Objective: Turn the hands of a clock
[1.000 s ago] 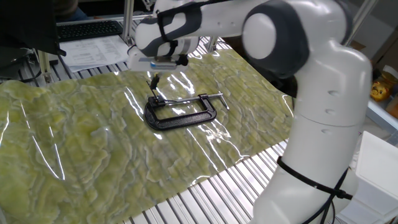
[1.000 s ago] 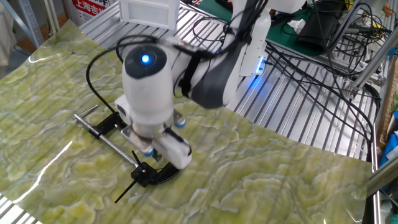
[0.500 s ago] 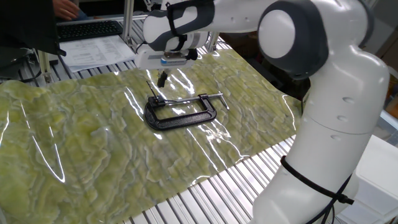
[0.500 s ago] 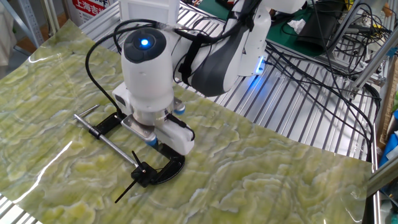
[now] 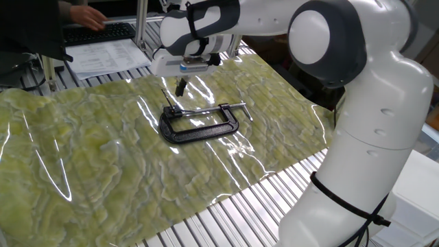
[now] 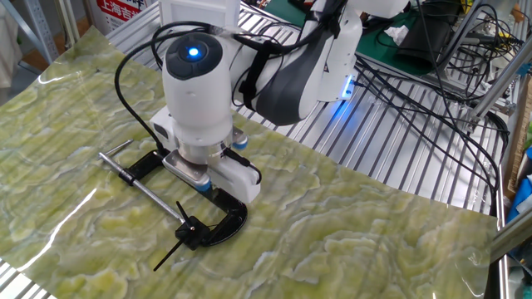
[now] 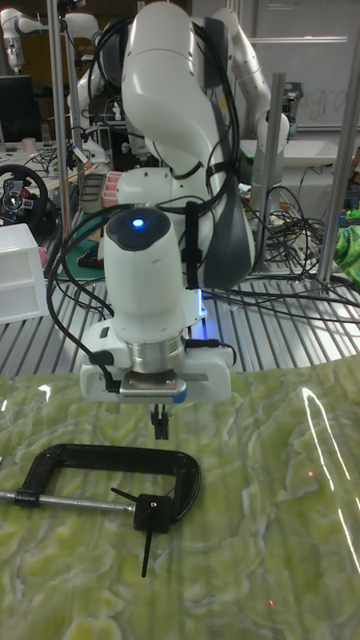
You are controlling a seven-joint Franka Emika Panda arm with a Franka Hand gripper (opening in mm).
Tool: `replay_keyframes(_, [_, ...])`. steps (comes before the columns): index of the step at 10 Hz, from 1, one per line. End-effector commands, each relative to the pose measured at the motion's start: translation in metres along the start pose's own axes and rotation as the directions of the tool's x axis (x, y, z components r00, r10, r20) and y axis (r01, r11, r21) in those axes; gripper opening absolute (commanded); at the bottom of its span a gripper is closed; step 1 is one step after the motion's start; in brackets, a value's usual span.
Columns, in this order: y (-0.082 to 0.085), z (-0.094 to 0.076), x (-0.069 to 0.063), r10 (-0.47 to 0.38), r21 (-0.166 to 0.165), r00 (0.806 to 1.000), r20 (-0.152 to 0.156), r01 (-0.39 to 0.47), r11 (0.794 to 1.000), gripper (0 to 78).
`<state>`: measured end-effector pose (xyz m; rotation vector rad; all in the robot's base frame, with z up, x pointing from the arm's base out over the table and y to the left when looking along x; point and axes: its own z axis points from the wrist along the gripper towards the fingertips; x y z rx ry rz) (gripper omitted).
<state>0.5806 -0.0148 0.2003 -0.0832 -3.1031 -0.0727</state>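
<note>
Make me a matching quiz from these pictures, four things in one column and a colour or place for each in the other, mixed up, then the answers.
Things:
1. C-clamp
2. gripper
3. table cover
4. round light on the arm

Descriptions:
A. glowing blue
B. mottled green and glossy
C. black, lying flat on the table cover
D. hanging above the clamp, not touching it

Pairs: 1-C, 2-D, 3-B, 4-A

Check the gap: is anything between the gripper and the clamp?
Nothing: in the tall fixed view, only bare mat separates the gripper from the C-clamp.
</note>
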Motion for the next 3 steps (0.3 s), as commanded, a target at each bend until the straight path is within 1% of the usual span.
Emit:
replay_keyframes(1, [-0.0017,-0.0034,0.0003,-0.012,-0.001,1.0,0.005,0.012,1.0,0.0])
replay_keyframes(3, [-0.0017,-0.0034,0.0003,-0.015,-0.001,1.0,0.005,0.015,1.0,0.0])
